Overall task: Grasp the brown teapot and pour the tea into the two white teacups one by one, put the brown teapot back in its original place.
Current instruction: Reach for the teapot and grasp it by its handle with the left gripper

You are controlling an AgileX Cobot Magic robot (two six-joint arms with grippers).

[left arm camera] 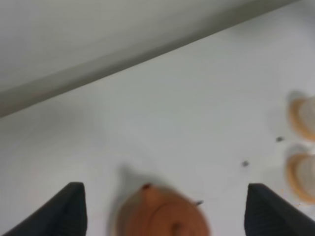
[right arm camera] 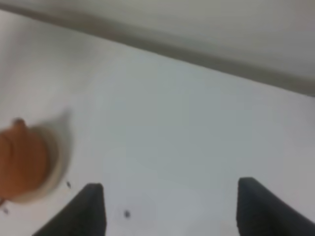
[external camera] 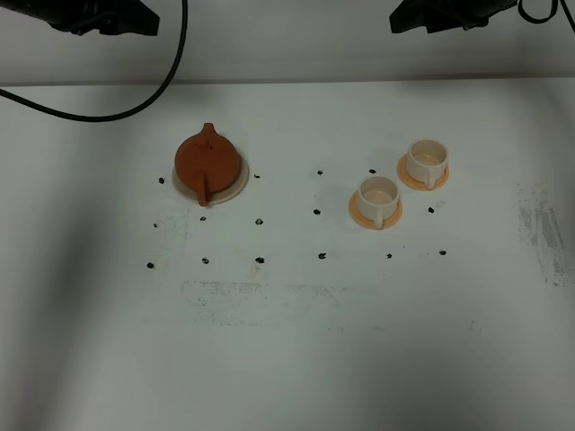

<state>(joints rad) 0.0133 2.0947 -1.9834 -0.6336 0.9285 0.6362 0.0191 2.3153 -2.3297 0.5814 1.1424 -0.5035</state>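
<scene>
Dark fingers (left arm camera: 69, 211) of the left gripper (left arm camera: 162, 186) frame the left wrist view, spread wide apart with nothing between them, and the brown teapot (left arm camera: 162, 216) shows blurred on the white table (left arm camera: 187, 108) below the gap, not touched. The right gripper (right arm camera: 170, 183) is likewise spread wide and empty, over bare table, with the teapot off to one side in its view. From the high camera both arms are drawn back at the far edge, well apart from everything. The brown teapot (external camera: 207, 162) sits upright and lidded on its round cream saucer (external camera: 239, 182) on the left half of the table; what looks like its handle points toward the near edge and the short spout away. The two white teacups (external camera: 378, 196) (external camera: 426, 160) stand upright on the right half, each on a small orange saucer (external camera: 360, 214), the nearer one just beside the farther one. Their insides look pale cream, with no dark tea visible, though the pours seem to be done. The whole task seems to be over: the left gripper is moving away from the pot, and the grasp, both pours and the return to the cream saucer seem to be done.
</scene>
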